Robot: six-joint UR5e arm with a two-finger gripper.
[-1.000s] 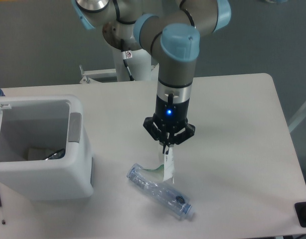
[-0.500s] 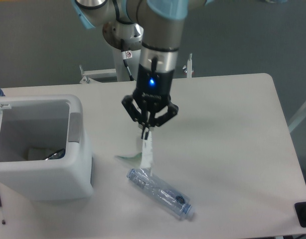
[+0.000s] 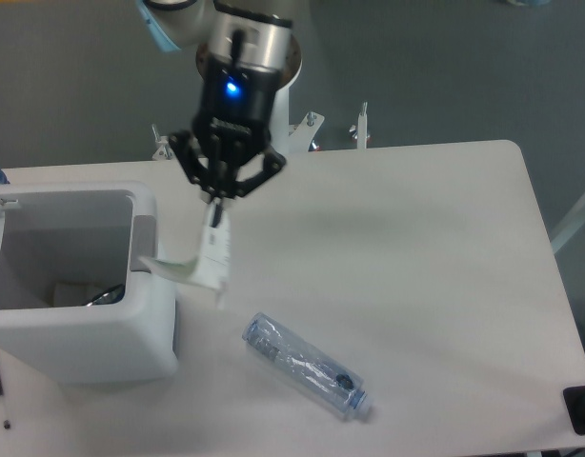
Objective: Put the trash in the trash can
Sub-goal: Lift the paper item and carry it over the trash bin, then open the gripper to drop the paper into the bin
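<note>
Fingers (image 3: 216,202) clamped on the top edge of the card (image 3: 212,255), hanging limp and aloft just beside the can (image 3: 157,333), near its right rim. Light, floppy stuff, likely to swing; pinched well at an edge. Bottle (image 3: 307,366) lying on the bench (image 3: 426,286), well apart from the can. Light, slick and crushable, probably best taken across mid-body.

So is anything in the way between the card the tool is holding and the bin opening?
Nothing visible blocks it. The tool holds the card up beside the bin, near the rim's right edge. The bottle lies off to the right on the table.
</note>
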